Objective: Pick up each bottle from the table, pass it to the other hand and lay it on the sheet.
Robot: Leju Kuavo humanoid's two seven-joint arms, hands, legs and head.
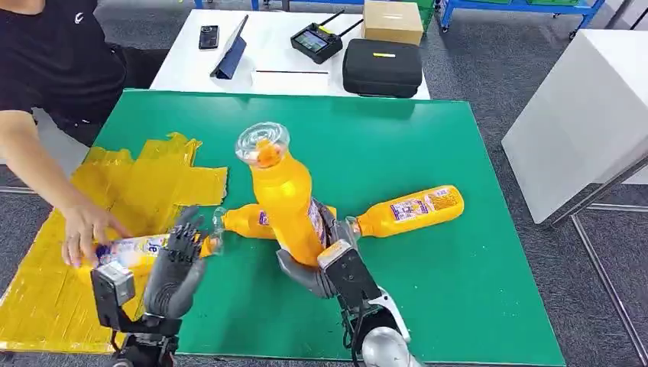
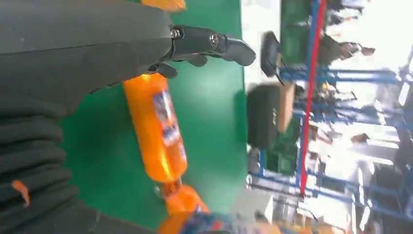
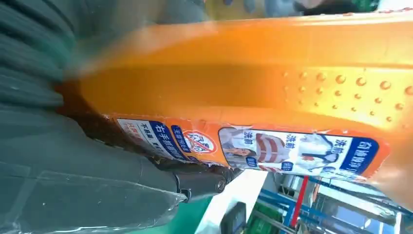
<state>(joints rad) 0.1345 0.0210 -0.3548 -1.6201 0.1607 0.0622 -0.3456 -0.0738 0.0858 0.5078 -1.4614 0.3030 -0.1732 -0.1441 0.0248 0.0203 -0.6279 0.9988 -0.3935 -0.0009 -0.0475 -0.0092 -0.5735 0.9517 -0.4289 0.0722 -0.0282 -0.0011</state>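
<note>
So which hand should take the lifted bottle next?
The left hand: it is open and empty beside the bottle that the right hand holds upright, and nearest the yellow sheet.

Head view high, looking down; wrist views close, sharing green table (image 1: 428, 145)

The upright bottle (image 1: 284, 200) hides the middle of the bottle lying behind it (image 1: 246, 221) and its own base sits buried in the right robot hand (image 1: 325, 264). The person's hand (image 1: 85, 225) covers one end of the bottle on the yellow sheet (image 1: 136, 248). The right wrist view blurs the held bottle's near end.
</note>
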